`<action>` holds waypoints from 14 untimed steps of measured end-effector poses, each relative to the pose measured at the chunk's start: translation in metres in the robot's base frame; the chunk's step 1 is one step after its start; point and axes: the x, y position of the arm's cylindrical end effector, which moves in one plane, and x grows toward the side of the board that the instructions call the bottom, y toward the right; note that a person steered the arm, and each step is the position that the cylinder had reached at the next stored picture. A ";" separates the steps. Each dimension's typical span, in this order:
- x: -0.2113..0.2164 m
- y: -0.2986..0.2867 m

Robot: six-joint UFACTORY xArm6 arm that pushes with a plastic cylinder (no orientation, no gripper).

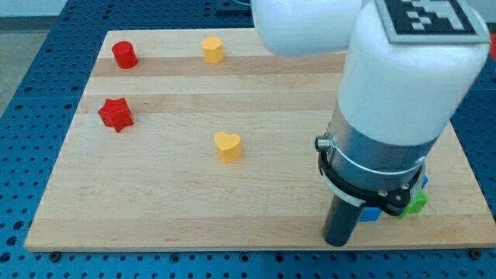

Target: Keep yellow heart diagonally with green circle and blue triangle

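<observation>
Rod is my tool, tip in view; yellow heart lies well left

Yellow heart: flat on board, mid-area, lobes up. Green block and blue block: near bottom-right corner, mostly hidden behind arm; shapes unclear.

The arm fills the right of the view, its white upper body reaching in from the far edge and ending in a grey collar. Below it a dark rod stands upright. My tip rests at the near right.
</observation>
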 end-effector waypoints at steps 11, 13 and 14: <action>-0.038 -0.108; -0.038 -0.177; -0.038 -0.223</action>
